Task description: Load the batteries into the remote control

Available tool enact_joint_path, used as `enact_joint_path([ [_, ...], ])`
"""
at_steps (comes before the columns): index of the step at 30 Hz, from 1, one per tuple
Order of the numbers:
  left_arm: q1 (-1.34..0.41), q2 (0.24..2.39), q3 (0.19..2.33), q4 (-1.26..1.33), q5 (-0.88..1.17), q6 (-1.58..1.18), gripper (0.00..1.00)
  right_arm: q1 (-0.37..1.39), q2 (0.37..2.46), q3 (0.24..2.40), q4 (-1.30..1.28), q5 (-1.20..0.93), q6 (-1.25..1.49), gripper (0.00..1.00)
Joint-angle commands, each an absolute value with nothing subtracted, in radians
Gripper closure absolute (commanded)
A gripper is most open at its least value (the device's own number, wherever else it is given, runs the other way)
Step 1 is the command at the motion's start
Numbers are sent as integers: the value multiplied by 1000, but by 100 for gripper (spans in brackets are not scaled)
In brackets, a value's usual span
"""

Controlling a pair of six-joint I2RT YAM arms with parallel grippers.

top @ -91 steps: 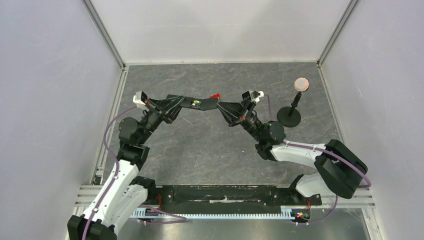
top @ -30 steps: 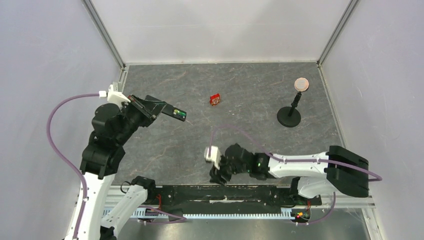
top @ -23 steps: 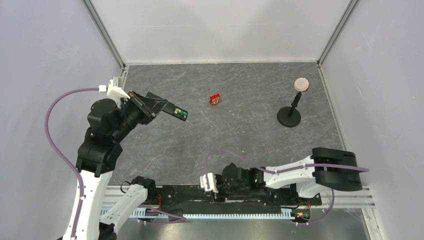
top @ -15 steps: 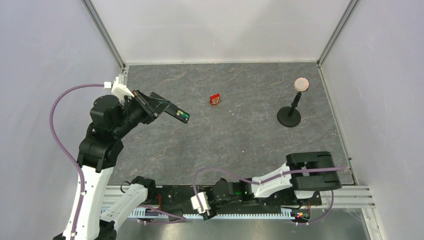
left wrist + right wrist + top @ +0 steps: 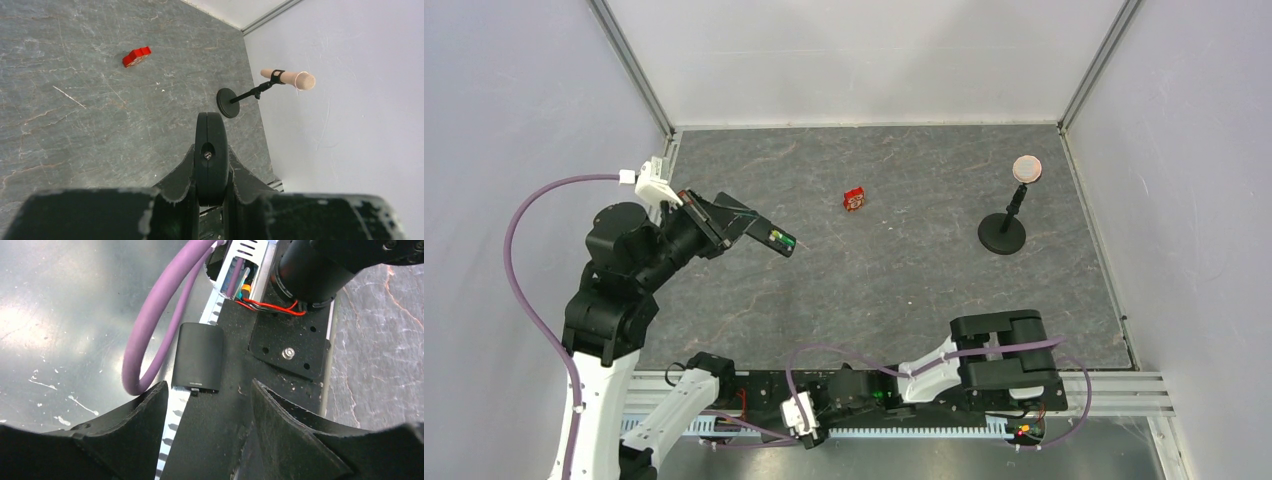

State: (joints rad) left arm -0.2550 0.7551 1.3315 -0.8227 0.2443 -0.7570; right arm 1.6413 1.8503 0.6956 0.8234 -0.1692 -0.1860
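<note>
My left gripper [image 5: 742, 224] is shut on the remote control [image 5: 760, 230], a slim black bar held in the air over the left of the table. A bright green battery [image 5: 777, 238] shows in the remote's far end; the dark one I cannot make out. The left wrist view shows the remote [image 5: 211, 150] end-on, clamped between the fingers. My right gripper [image 5: 809, 430] hangs low over the base rail at the near edge. Its jaws [image 5: 209, 385] stand open with nothing between them, just short of a small flat black plastic piece [image 5: 199, 357] lying on the rail.
A small red-and-white box [image 5: 855, 199] lies at the table's middle back. A black round-based stand [image 5: 1003, 233] with a tan microphone [image 5: 1026, 167] is at the back right. A purple cable [image 5: 150, 335] loops beside the flat piece. Walls close in on three sides.
The right arm has swung back from the middle of the table down to the near rail. The left arm has shifted slightly, still holding the remote.
</note>
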Motion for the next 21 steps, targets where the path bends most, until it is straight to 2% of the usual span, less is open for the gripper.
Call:
enact_joint_path([
  [1, -255, 749, 1370, -823, 272, -713, 98, 1652, 1892, 753, 900, -214, -172, 36],
  [8, -255, 755, 1370, -824, 269, -698, 98, 1667, 1920, 767, 894, -229, -149, 36],
  [13, -255, 754, 1364, -825, 265, -689, 98, 1671, 1965, 823, 836, -161, -108, 37],
  [18, -255, 753, 1360, -827, 258, -686, 98, 1665, 1993, 856, 802, -82, -107, 43],
  [21, -255, 755, 1358, -827, 259, -684, 98, 1658, 2010, 890, 742, -65, -109, 51],
])
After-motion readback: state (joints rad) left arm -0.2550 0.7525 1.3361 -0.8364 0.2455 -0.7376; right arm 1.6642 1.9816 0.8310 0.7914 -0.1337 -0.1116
